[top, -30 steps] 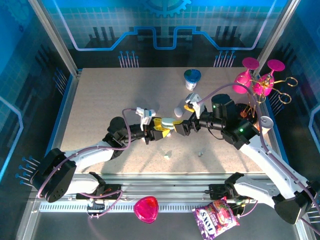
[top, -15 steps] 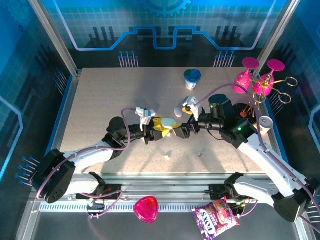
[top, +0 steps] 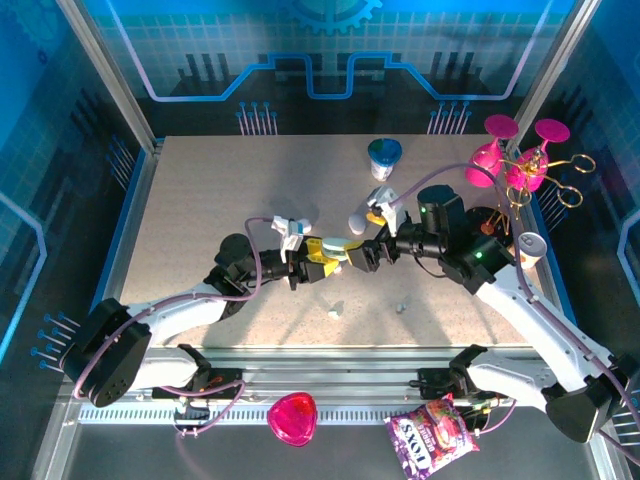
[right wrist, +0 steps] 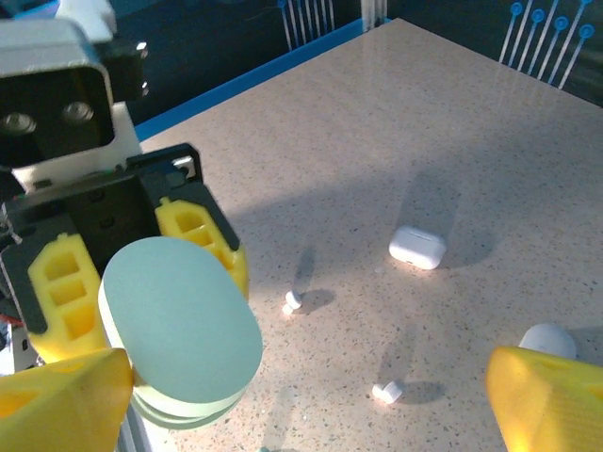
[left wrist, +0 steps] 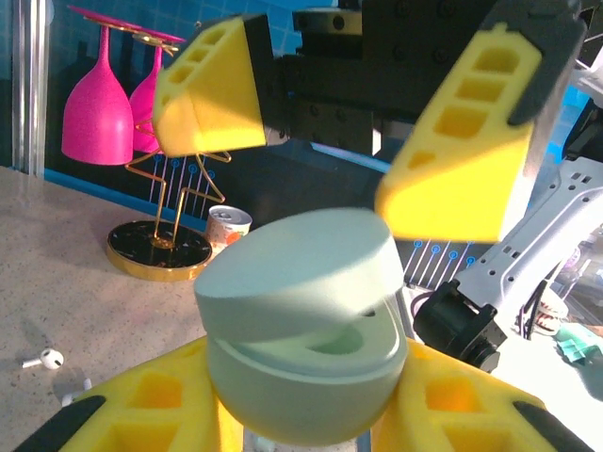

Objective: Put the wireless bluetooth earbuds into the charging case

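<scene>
A pale green charging case sits between my left gripper's yellow fingers, which are shut on its lower half. Its lid is lifted a little, showing a hollow inside. The top view has the case above mid-table, held by the left gripper. My right gripper faces it, open, one finger either side of the lid without touching it. Its fingers hang just above the case. Two white earbuds lie on the table, also seen from above. One earbud lies at the lower left.
A white case lies farther out on the table, and an oval white case lies behind the grippers. A blue-green cup stands at the back. Pink glasses on a gold rack and a small can stand at the right edge.
My right gripper has shifted slightly left and back, closer over the case. The left gripper has kept the case almost still.
</scene>
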Robot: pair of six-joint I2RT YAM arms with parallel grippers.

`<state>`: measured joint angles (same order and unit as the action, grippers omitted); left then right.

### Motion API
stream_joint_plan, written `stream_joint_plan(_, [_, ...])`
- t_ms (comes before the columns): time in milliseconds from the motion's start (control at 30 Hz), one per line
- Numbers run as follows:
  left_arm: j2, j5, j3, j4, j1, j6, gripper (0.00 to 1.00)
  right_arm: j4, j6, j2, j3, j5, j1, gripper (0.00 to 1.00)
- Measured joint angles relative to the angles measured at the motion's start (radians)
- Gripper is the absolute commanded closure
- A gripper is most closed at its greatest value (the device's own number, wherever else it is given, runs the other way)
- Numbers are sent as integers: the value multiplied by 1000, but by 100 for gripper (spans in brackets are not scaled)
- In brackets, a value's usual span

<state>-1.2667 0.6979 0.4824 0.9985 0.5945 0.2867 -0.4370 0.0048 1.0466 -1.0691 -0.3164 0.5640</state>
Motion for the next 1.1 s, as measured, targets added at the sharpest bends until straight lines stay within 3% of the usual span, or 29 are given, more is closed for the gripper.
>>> stream_joint_plan(533, [13,35,-13,9,1,-8,71,19,40,-8,-32,13,-37,4])
stream_joint_plan(800, [13,50,-14,11,1,-21,71,2,-74,-48,-32,-84,-10,25])
stream_joint_plan(1100, [36,103,-14,16,1,-34,71,-80,-200,56,-84,-132,-1,54])
